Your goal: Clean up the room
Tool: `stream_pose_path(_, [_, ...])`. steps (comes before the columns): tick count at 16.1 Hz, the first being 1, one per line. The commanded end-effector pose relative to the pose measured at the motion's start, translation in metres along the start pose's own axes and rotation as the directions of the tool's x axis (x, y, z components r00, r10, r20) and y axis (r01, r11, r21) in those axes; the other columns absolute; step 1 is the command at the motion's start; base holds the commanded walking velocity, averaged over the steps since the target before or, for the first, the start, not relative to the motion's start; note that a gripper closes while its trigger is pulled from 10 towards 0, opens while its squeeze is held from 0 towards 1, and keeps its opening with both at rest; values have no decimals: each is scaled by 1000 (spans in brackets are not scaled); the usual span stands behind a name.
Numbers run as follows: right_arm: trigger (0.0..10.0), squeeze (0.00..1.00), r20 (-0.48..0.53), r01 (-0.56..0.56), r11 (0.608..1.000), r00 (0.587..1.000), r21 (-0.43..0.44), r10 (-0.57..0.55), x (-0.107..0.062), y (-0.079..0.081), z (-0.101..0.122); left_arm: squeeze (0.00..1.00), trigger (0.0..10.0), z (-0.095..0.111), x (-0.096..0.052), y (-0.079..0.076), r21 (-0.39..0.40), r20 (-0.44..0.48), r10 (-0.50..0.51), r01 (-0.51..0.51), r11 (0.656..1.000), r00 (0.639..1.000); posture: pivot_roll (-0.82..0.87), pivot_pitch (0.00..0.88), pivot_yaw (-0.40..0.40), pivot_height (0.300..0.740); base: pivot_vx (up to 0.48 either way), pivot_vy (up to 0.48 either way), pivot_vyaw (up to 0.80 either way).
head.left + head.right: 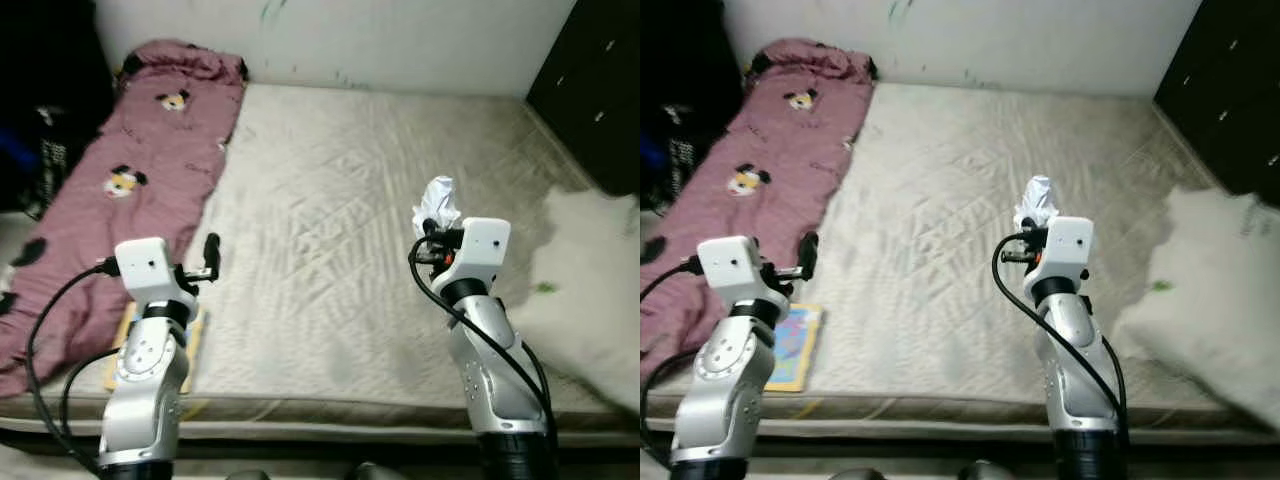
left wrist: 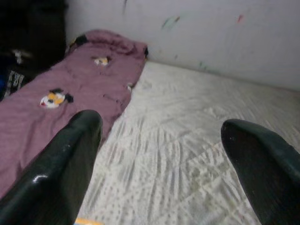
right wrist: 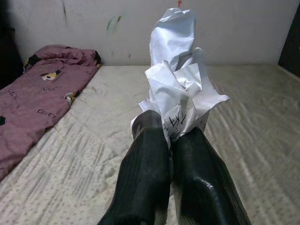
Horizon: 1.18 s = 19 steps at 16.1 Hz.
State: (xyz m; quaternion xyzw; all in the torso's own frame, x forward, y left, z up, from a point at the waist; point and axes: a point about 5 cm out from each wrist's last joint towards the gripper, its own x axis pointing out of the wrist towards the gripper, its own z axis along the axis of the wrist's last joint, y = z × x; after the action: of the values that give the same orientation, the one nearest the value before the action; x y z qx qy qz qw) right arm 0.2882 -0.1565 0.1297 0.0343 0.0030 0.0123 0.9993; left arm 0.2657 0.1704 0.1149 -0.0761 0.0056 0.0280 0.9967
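Right tool [image 3: 169, 154] is clamped tight on a crumpled white paper wad [image 3: 180, 89], held up above the bare grey mattress [image 1: 330, 220], so the trash is picked up but not yet binned; no bin can be seen from here. Left tool [image 2: 164, 154] is spread wide with nothing in it, hovering over the mattress's near left part, close to the maroon blanket [image 1: 130, 170] lying along the left side. A flat colourful book [image 1: 795, 345] sits at the near left corner of the mattress, under the left arm, likely next to tidy. A white pillow sits at the right edge. Task looks early: one item in hand, the rest untouched.
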Motion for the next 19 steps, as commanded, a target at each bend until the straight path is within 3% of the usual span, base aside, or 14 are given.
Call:
stream_pose_path(1, [10000, 0, -7, 5, 1000, 1000, -1, -5, -1, -2, -2, 0, 10000, 0, -1, -2, 11, -1, -11, 11, 1000, 1000, 46, 0, -10, 740, 0, 480, 0])
stream_pose_path(19, [10000, 0, 1, -41, 999, 999, 18, 41, 3, 8, -3, 0, 10000, 1, 3, -4, 7, 0, -12, 12, 1000, 1000, 48, 0, -11, 740, 0, 480, 0])
